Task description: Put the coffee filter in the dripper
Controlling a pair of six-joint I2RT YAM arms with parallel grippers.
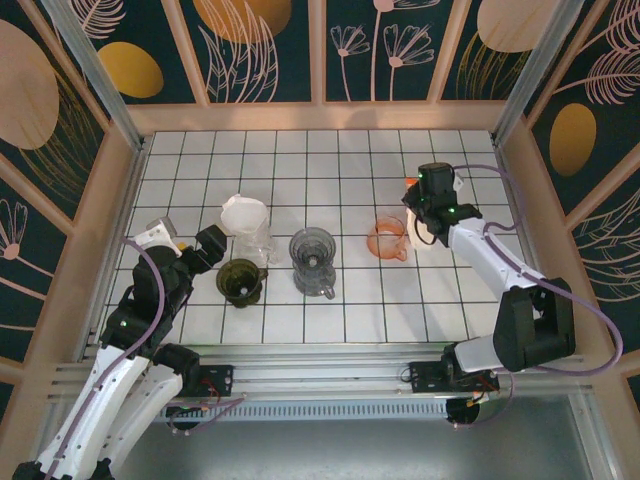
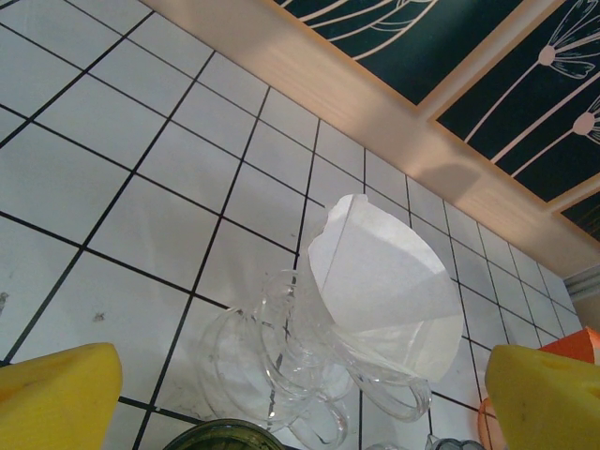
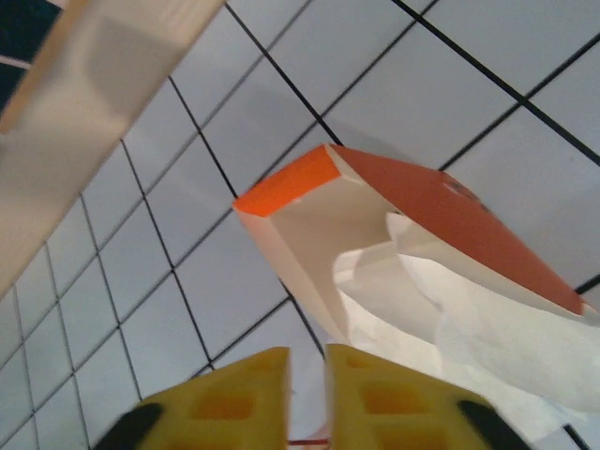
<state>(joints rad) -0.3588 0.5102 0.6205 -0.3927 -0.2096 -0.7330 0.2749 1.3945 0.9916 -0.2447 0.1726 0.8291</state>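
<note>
A white paper coffee filter [image 2: 375, 272] stands tilted in the cone of a clear glass dripper [image 2: 281, 356], seen from above as filter [image 1: 243, 212] and dripper [image 1: 255, 243]. My left gripper [image 2: 300, 412] is wide open just short of it, with nothing between the yellow fingers [image 2: 56, 394]; from above the left gripper [image 1: 188, 243] sits left of that dripper. My right gripper [image 3: 323, 394] hovers at an orange pack of white filters [image 3: 412, 253], jaws a narrow gap apart with bare tile showing through. From overhead the right gripper [image 1: 420, 203] is by the pack [image 1: 410, 182].
A green dripper [image 1: 240, 281] stands right by my left gripper. A dark grey dripper [image 1: 314, 262] is mid-table and a pink one [image 1: 388, 238] sits left of my right gripper. Wooden walls [image 1: 320, 115] ring the white tiled table [image 1: 330, 160].
</note>
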